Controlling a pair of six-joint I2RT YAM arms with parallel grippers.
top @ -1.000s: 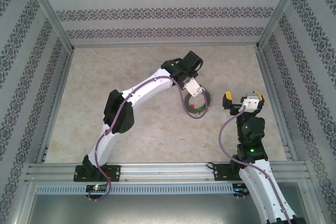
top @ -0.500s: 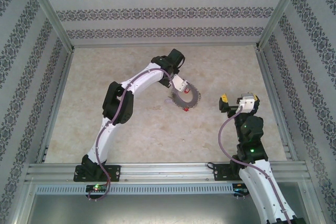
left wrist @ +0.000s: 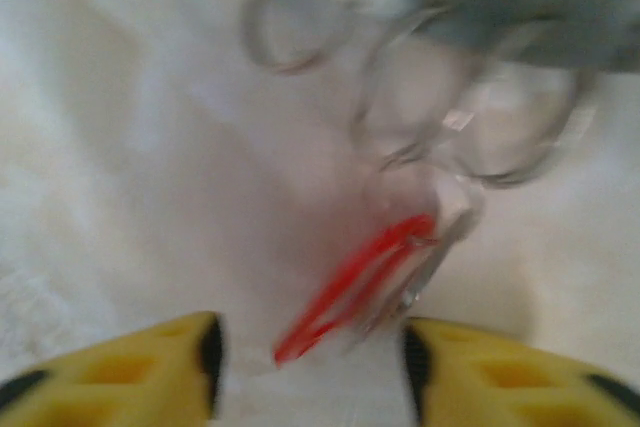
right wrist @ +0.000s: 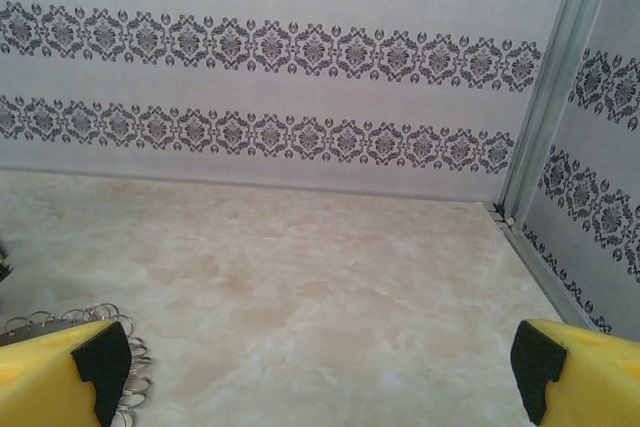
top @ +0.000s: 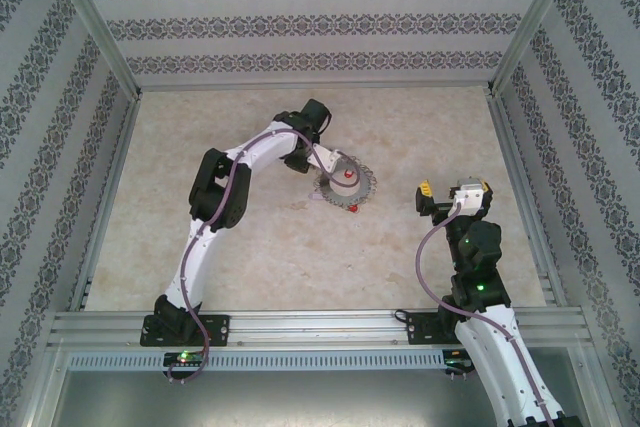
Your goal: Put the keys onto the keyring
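1. Left gripper (left wrist: pixel 310 352): yellow fingertips (left wrist: pixel 130 367) are spread and nothing is pinched.
2. A red key (left wrist: pixel 355 287) sits tilted in the gap between those fingertips, closer to the one on the right of the wrist view. The frame is blurred, so I cannot tell whether it touches a pad.
3. Just ahead of the left fingertips are blurry silvery loops belonging to the keyring (left wrist: pixel 470 137).
4. Top view: the keyring (top: pixel 362 193) lies flat on the table (top: pixel 250 247), right at the tip of the left gripper (top: pixel 330 169).
5. One red key (top: pixel 349 175) sits inside the ring, next to the left gripper. A second red key (top: pixel 353 210) is at the ring's rim on the side away from that gripper.
6. Right gripper (right wrist: pixel 320 362): fingers are wide apart and empty, with the black pads (right wrist: pixel 100 357) facing inward. It points across the table at the patterned wall (right wrist: pixel 300 47).
7. A bit of the ring's metal fringe (right wrist: pixel 130 359) shows just beside the right gripper's left finger. In the top view the ring is off to that gripper's left, apart from it.
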